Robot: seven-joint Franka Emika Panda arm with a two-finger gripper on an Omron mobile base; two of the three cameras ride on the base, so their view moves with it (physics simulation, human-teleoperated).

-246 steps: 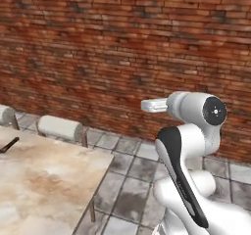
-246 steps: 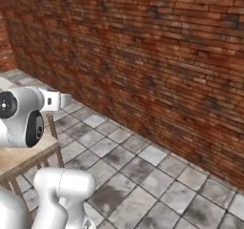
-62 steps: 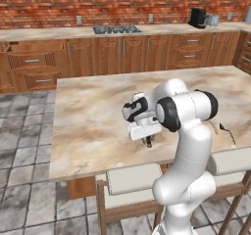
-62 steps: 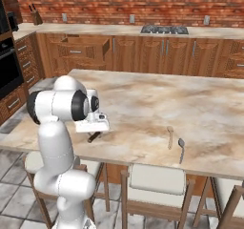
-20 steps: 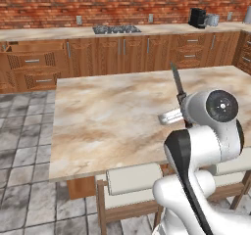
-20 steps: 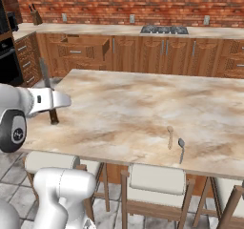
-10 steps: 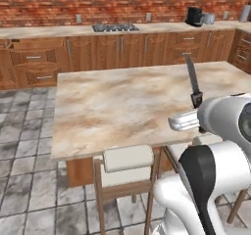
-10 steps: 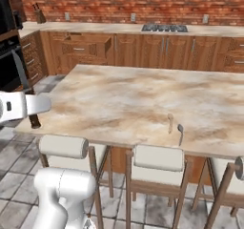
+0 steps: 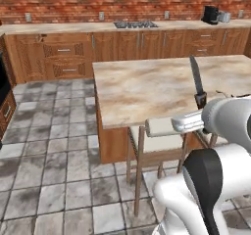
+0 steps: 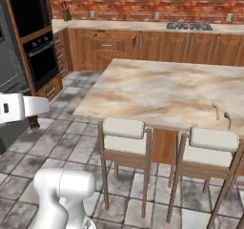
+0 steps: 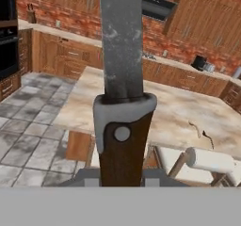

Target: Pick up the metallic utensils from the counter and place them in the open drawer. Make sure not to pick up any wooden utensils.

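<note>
My gripper (image 9: 200, 106) is shut on a knife (image 9: 195, 76) and holds it upright, grey blade up, dark handle between the fingers. In the hand view the knife (image 11: 121, 79) stands right in front of the lens between the fingertips. The arm's white hand (image 10: 19, 107) reaches out left, off the counter (image 10: 157, 92), over the tiled floor. Near the counter's right front edge lie a silver spoon (image 10: 228, 119) and, just left of it, a tan wooden utensil (image 10: 215, 109). The open drawer (image 10: 108, 44) juts from the wall cabinets at the back.
Two padded stools (image 10: 123, 128) (image 10: 214, 140) stand along the island's front edge. A black wall oven (image 10: 35, 46) is at the left. A cooktop (image 9: 135, 24) sits on the back counter under the brick wall. Grey floor tiles (image 9: 54, 131) lie left of the island.
Both base views have shifted: the base has moved, and the island now sits further right and away. The knife stays upright in the shut gripper.
</note>
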